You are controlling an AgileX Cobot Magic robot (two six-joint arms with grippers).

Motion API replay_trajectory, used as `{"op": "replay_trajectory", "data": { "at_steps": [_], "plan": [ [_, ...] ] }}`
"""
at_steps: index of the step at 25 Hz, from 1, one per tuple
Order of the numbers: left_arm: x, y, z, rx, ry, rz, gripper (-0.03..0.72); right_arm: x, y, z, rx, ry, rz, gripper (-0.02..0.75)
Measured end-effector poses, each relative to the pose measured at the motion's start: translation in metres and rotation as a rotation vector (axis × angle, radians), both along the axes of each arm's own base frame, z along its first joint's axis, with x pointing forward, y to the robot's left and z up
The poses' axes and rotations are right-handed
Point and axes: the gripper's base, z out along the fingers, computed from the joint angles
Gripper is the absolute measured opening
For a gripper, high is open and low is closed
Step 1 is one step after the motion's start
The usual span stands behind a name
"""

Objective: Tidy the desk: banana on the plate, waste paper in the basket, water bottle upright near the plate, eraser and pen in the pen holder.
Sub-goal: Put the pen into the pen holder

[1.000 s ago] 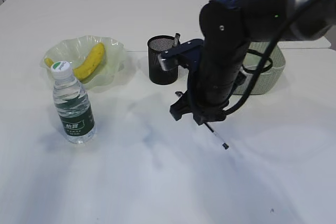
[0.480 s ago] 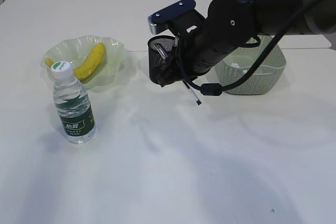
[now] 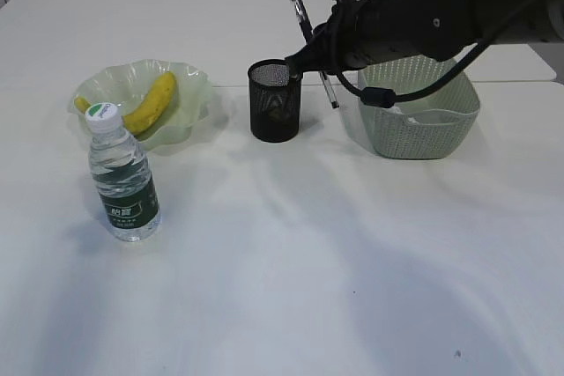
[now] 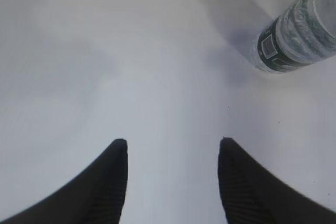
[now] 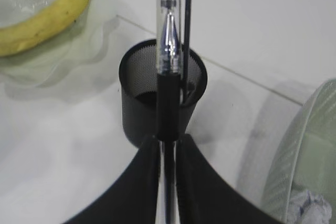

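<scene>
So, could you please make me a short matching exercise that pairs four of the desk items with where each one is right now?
Things:
1. banana
2. pen
3. waste paper
4. water bottle

Places:
A. clamped in the right gripper, close to the pen holder
B. upright on the desk, in front of the plate
C. lying in the plate
D. inside the basket

Pairs: 1-C, 2-A, 3-D, 4-B
</scene>
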Motion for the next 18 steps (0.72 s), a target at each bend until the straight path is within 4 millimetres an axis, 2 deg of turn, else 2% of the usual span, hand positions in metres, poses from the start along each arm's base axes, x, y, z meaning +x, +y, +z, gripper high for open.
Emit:
{"op": "replay_trajectory", "data": {
  "at_steps": [3,8,18],
  "plan": [
    [0.0,0.0,0.0,0.0,0.0,0.0,0.386,0.005,0.004,0.003,0.045,-0.081,0.018,0.046],
    [0.0,0.0,0.0,-0.002,0.0,0.0,0.386,0.015,0.011,-0.005,0.094,-0.167,0.043,0.046],
    [0.0,0.0,0.0,-0.002,0.0,0.0,0.384,0.048,0.027,-0.018,0.126,-0.231,0.053,0.046]
  ]
}}
